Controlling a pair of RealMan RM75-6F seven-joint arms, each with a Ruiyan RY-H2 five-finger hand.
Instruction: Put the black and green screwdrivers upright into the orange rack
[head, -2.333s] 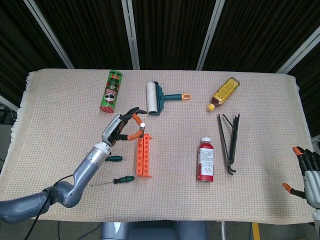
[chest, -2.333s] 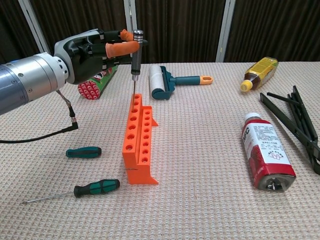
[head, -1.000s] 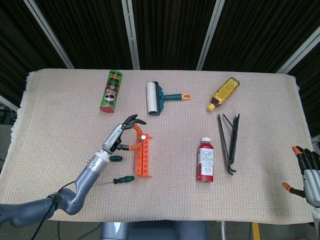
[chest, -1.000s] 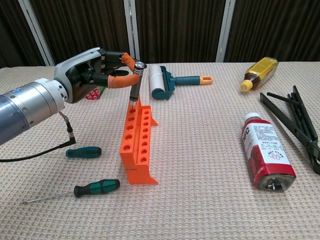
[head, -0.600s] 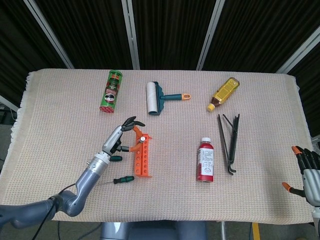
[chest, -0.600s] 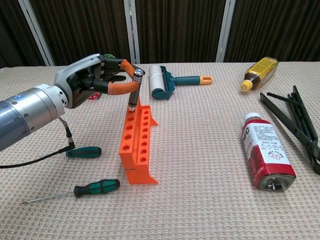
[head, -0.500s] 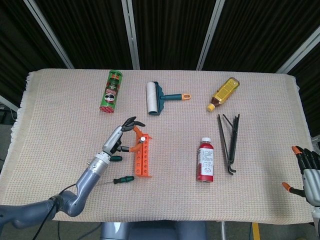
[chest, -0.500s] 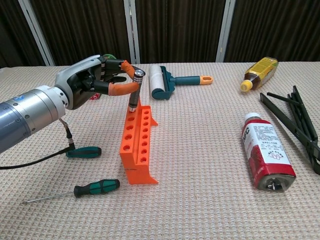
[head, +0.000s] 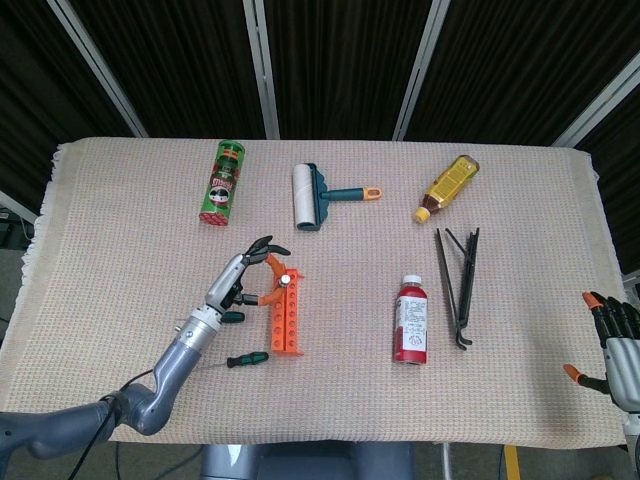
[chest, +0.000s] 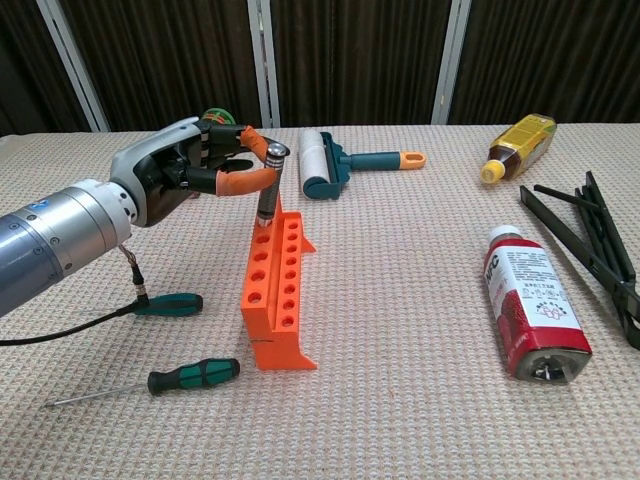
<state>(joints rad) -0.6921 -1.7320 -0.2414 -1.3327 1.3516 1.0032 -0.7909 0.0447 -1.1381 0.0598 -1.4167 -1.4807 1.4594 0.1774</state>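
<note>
The orange rack (chest: 275, 290) (head: 284, 315) stands left of centre. A black-handled screwdriver (chest: 266, 190) (head: 285, 279) stands nearly upright with its shaft in one of the rack's far holes. My left hand (chest: 190, 165) (head: 238, 278) pinches the top of its handle between thumb and a finger, the other fingers spread. A black and green screwdriver (chest: 195, 375) (head: 247, 358) lies flat in front of the rack's left side. A dark green screwdriver (chest: 168, 303) (head: 230, 317) lies to the rack's left. My right hand (head: 612, 350) hangs at the table's right edge, holding nothing.
A red bottle (chest: 532, 310) lies right of centre, with black tongs (chest: 590, 245) beyond it. A lint roller (chest: 330, 165), a yellow bottle (chest: 518, 143) and a green can (head: 224, 182) lie along the far side. My left arm's cable (chest: 120, 300) trails over the cloth.
My left hand has come down a little with the black-handled screwdriver, and its shaft has sunk deeper into the rack's far hole. The right hand has not moved.
</note>
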